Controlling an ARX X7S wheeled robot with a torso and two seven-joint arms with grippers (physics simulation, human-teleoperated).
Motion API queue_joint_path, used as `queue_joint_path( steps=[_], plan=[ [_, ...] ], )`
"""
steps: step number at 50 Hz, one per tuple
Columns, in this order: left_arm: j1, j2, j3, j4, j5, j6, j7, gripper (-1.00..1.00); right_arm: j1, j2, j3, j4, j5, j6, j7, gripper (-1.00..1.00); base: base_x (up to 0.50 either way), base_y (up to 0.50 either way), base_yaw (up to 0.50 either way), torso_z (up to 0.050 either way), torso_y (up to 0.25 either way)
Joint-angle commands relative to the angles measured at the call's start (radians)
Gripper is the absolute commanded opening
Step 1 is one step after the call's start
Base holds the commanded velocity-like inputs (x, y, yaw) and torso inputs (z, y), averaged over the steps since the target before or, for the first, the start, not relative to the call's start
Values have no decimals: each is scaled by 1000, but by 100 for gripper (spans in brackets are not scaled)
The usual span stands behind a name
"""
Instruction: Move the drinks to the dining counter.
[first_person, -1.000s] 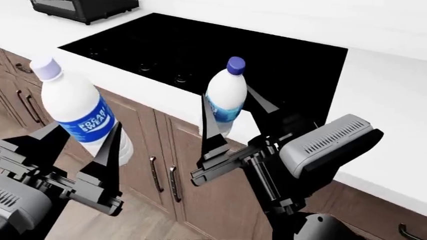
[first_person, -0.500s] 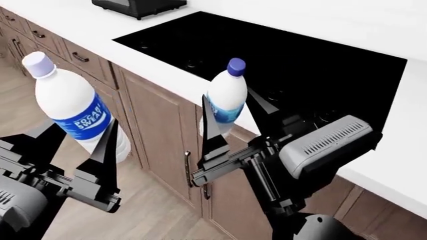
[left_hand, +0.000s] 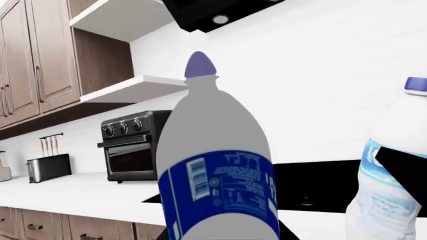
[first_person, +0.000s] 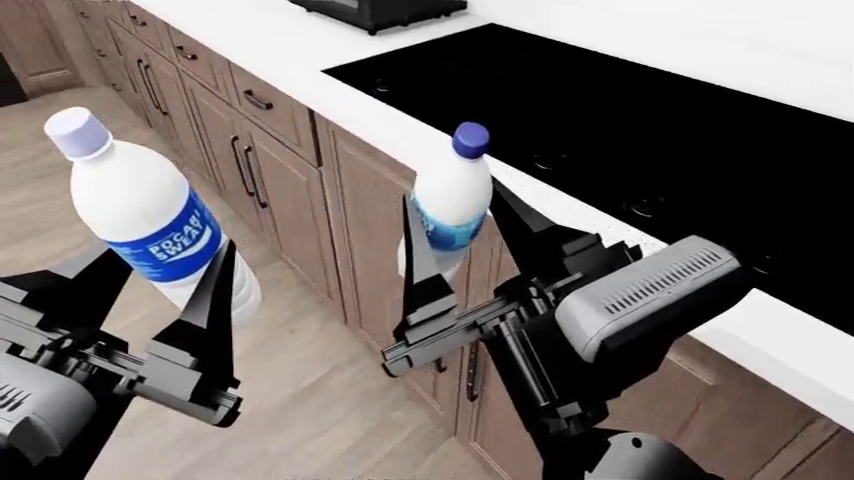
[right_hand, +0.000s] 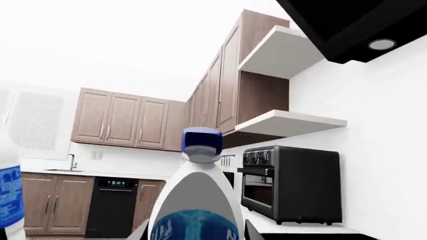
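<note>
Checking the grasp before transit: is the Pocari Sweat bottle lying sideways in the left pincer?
No, the Pocari Sweat bottle stands nearly upright in the left pincer.

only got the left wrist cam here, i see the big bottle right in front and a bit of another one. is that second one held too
Observer: Yes. In the head view the right gripper is shut on the slim bottle with the dark blue cap, which stands upright.
Operator: and the fingers on my big one, cant see them
Observer: The left gripper grips the big white bottle low, below its blue label.
Operator: what is under the bottles
Observer: Wooden floor, beside the brown cabinet doors; neither bottle is over the worktop.
Operator: any dining counter around
Observer: None in any view. The right wrist view adds only a black dishwasher and a sink tap.
</note>
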Motion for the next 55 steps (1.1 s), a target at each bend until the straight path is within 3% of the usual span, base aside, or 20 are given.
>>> queue_joint_path(
  steps=[1,55],
  plan=[
    [0,0,-9,3,-10,10,-3,-100,5,-1,-2,-5,-24,0,-3,-100,0,0,500,0,0],
    [-4,-4,-3,2,-4,12,-8,-100,8,4,-16,0,-29,-10,6,-100,0,0,500,0,0]
  ],
)
